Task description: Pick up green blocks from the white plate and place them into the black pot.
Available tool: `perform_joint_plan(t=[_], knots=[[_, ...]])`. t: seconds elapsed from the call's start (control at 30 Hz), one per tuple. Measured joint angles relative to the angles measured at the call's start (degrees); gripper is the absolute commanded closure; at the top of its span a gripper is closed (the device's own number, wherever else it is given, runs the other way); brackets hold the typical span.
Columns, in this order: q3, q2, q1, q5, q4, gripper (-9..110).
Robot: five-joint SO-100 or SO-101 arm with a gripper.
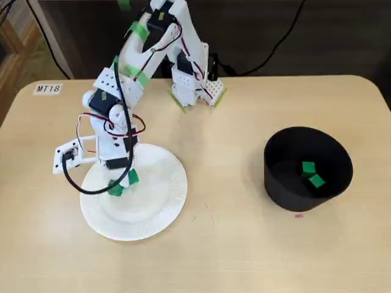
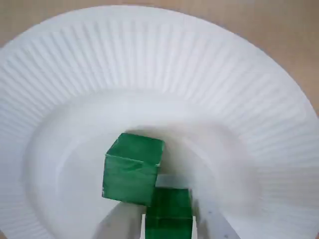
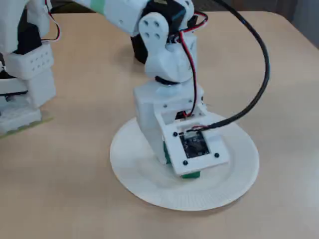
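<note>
The green block (image 2: 133,168) lies near the middle of the white plate (image 2: 239,99), just ahead of the tool (image 1: 124,182). It is judged light, stiff and smooth-sided, and is best taken squarely across two opposite flat faces, lest it twist out. The tool's opening is narrow, though only its tips are caught at the wrist view's lower edge, and the block is largely masked by the wrist housing in both fixed views. Two other blocks (image 1: 308,167) are seen inside the black pot (image 1: 287,195), well apart across the bench (image 1: 232,244).
</note>
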Motion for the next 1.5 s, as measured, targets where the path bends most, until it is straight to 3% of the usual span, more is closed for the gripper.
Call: perform_joint_plan(t=[0.37, 0.5, 0.97, 1.33, 1.5], knots=[[-0.18, 1.67, -2.29, 4.04, -0.53, 103], [-0.18, 3.52, -3.96, 6.06, 0.53, 79], [-0.18, 3.6, -3.69, 6.42, 6.24, 67], [-0.18, 3.6, -6.42, 12.83, 7.65, 71], [-0.18, 3.6, -6.5, 18.46, 7.03, 92]])
